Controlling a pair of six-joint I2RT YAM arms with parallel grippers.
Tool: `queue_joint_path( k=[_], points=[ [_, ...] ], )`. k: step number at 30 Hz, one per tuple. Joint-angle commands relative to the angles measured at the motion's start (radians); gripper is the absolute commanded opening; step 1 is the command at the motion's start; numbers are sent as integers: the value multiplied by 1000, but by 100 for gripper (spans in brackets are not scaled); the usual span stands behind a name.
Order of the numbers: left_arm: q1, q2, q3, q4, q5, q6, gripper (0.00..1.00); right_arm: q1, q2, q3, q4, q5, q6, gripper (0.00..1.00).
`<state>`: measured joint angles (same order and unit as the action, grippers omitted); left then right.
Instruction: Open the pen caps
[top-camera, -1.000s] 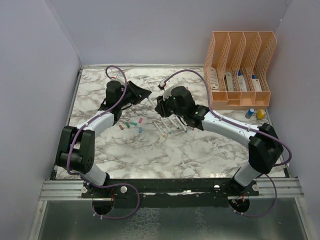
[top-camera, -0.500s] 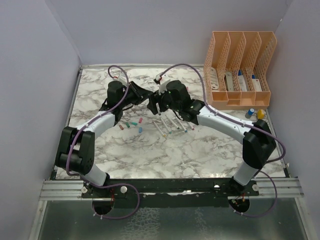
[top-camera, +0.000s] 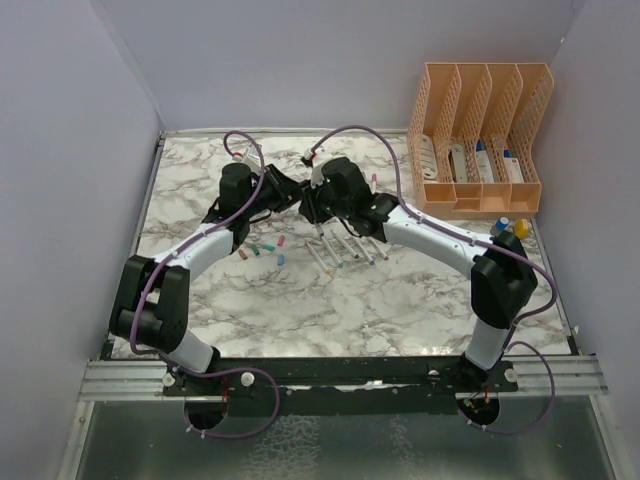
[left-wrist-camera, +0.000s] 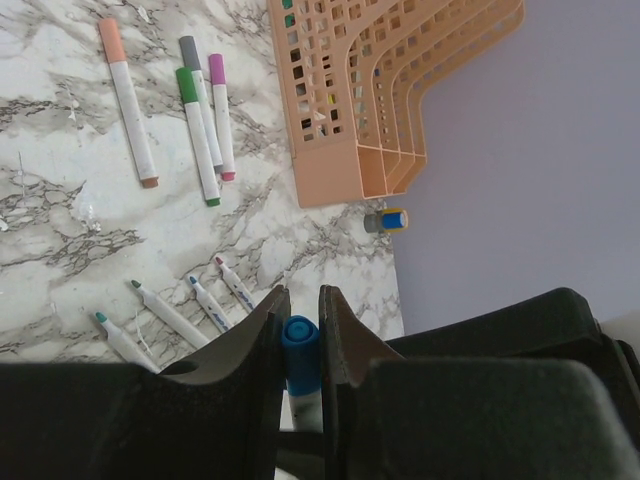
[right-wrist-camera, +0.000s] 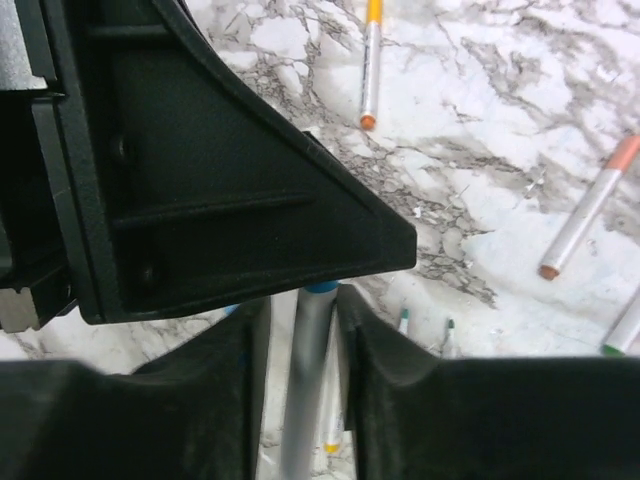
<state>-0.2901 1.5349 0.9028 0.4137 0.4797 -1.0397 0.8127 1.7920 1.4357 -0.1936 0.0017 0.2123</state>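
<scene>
Tabletop in a white-and-grey marble pattern lies between lilac walls. A peach lattice organiser stands at its far right corner, with small blue and yellow bottle-like items just beside its near end.

The two arms meet above the far middle of the table. The left gripper is clamped on a blue cap. The right gripper is closing around the pale barrel of the held pen, nose to nose with the other. The left gripper's black body therefore fills most of the right wrist view and hides the cap there but for a blue edge.

Under them lie uncapped pens in a fanned row, with loose caps to their left. Further off lie four capped pens in orange, green, grey and pink. Blue print on one barrel is too small to read.
</scene>
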Motion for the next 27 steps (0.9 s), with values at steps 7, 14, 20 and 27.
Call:
queue_joint_path(
  k=[7, 14, 20, 27],
  points=[
    [-23, -28, 27, -39, -48, 48, 0, 8, 28, 44, -24, 27, 11, 1],
    [-9, 50, 182, -137, -139, 117, 0, 8, -45, -58, -55, 38, 11, 1],
    [25, 154, 312, -162, -161, 129, 0, 8, -171, -220, -69, 48, 53, 1],
    [31, 215, 357, -244, -177, 191, 0, -2, -288, -353, -94, 152, 66, 1]
  ],
)
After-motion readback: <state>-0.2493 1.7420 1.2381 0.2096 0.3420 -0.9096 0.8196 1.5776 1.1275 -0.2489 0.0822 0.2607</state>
